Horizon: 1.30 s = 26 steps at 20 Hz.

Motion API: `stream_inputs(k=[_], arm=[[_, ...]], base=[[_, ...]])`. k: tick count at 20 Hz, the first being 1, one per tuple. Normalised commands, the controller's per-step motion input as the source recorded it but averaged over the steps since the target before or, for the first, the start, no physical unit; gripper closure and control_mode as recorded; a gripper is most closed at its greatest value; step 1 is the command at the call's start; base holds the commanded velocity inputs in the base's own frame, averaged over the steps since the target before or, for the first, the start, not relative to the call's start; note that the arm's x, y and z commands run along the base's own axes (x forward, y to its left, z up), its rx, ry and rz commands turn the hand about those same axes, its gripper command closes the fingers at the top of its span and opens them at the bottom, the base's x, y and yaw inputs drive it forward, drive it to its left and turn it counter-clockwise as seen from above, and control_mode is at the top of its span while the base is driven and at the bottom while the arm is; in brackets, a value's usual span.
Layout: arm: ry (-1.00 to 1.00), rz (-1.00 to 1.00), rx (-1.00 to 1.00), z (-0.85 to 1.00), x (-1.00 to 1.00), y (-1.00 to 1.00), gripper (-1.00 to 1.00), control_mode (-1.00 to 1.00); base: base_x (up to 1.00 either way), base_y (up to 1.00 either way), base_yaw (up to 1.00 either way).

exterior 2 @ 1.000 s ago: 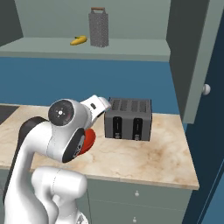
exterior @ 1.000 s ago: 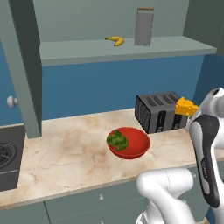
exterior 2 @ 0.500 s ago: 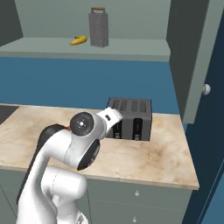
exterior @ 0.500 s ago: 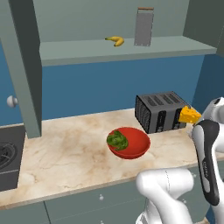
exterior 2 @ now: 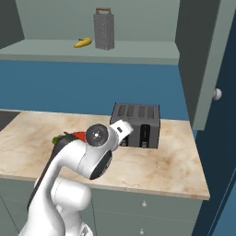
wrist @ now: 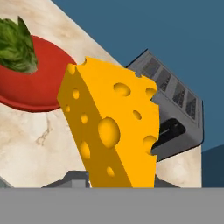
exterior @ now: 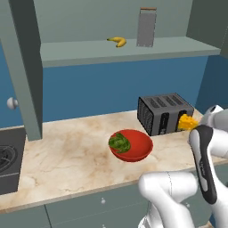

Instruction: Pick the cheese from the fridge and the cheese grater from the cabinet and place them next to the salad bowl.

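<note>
One second brings the cheese [exterior: 187, 121] lower and nearer the counter [exterior: 71, 156], beside the toaster [exterior: 164, 113]. Carried by the gripper [wrist: 118, 186], closed tight on the wedge. Means: first drop close, just right of the salad bowl [exterior: 133, 149]. Holds only green leaves [exterior: 119, 142]. Up in the cabinet [exterior 2: 138, 48], on the shelf: cheese grater [exterior 2: 104, 28] upright, banana [exterior 2: 83, 43] beside it, not yet fetched.

Marble counter [exterior: 67, 160], salad bowl [exterior: 138, 147], toaster [exterior: 162, 113], shelf [exterior: 133, 50], banana [exterior: 116, 41], cheese grater [exterior: 146, 27]
</note>
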Motion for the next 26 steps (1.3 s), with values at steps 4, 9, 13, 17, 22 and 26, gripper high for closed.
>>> stream_inputs(k=[4,9,13,17,22,26], arm=[[0.00,0.01,0.00,-0.63,0.24,0.01,1.00,-1.00],[0.03,0.02,0.00,-0.58,0.33,0.00,1.00,-1.00],[0.08,0.15,0.00,-0.40,0.21,0.00,1.00,-1.00],[0.11,0.24,0.00,-0.18,0.14,0.00,1.00,-1.00],[0.17,0.22,0.00,-0.07,0.45,0.00,1.00,-1.00],[0.16,0.13,0.00,0.00,0.55,-0.09,1.00,-1.00]], base=[[0.00,0.00,0.00],[0.00,0.00,0.00],[0.00,0.00,0.00],[0.00,0.00,0.00],[0.00,0.00,0.00],[0.00,0.00,0.00]])
